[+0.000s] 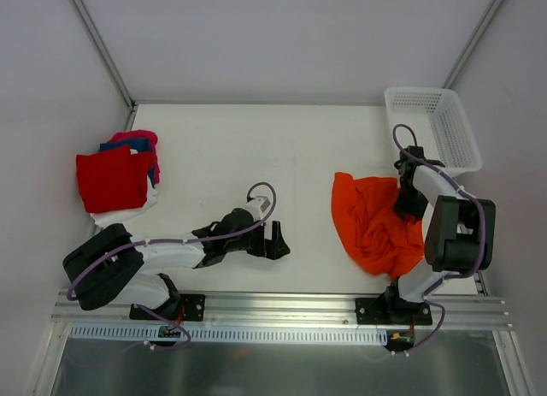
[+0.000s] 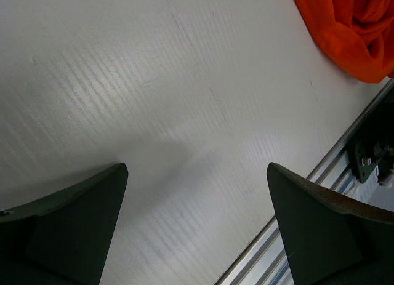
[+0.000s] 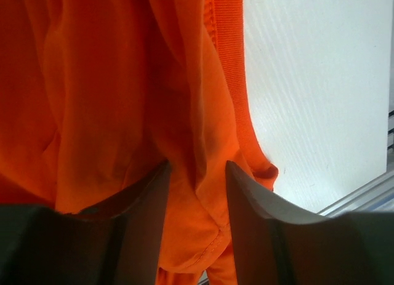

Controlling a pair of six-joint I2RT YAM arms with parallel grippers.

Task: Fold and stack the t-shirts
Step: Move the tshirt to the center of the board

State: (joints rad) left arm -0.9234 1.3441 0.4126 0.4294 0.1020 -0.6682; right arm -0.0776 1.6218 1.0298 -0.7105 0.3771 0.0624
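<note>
White walls close in a pale counter (image 1: 256, 156), and I am working it from afar. At the left edge sits the stack: a red shirt (image 1: 111, 180) folded on top, blue (image 1: 128, 144) and magenta (image 1: 137, 137) showing behind it, white (image 1: 120, 215) peeking out beneath. The orange shirt (image 1: 372, 225) lies crumpled toward the right, close to the near edge and well apart from that stack. A mesh basket (image 1: 419, 90) stands in the far right corner.

My left arm (image 1: 171, 252) lies low along the near edge, mid-counter. The left jaws stand wide apart over bare surface and hold nothing. My right arm (image 1: 457, 229) reaches down onto the orange shirt's right side. In the wrist view the right jaws stand partway apart with a ridge of orange cloth rising between them and a ribbed band (image 3: 229, 63) just to the side. Whether they truly pinch it I cannot tell.

I judge the step in hand to be taking hold of the orange shirt so it can be spread flat; folding has not begun. To do it well I want one layer near that band, not a thick bunch, so I'd settle the grip before lifting. Then I'd raise it only enough for the cloth to hang free, and bring the left jaws to a matching corner. The risk is dragging the heap off the near edge.
</note>
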